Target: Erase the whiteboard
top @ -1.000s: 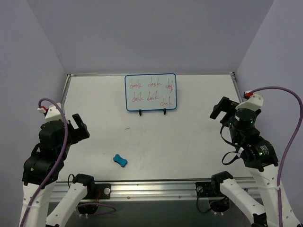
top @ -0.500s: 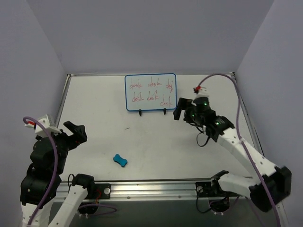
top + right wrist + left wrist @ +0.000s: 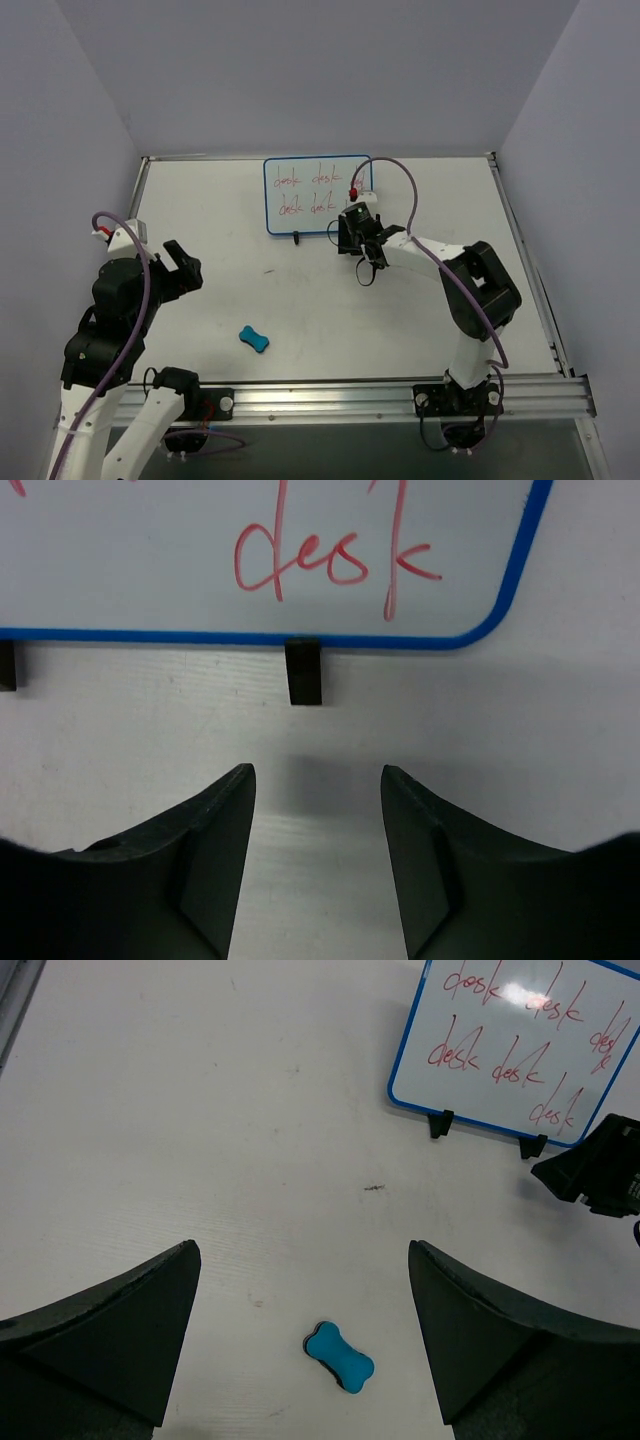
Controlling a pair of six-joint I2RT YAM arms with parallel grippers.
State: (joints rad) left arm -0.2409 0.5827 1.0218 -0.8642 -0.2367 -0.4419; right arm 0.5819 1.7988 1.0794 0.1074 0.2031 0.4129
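Top view: the whiteboard (image 3: 305, 195) stands upright at the table's (image 3: 420, 320) far middle, red words unwiped. Your R pincer (image 3: 346, 232) sits low at the board's near-right corner, prob. to steady it. The arm covers that corner here, so you can't read the jaw gap. Your L pincer (image 3: 186, 268) hovers near-left, w/ the eraser (image 3: 254, 339) lying loose close by, toward the near edge.

L wrist: jaws spread wide, nothing in them, eraser framed btw them below. Lined up for a pick, I'd judge.

R wrist: shows what the others hide. Jaws part-open and empty, aimed at the black foot (image 3: 303, 670) just ahead, not touching it.
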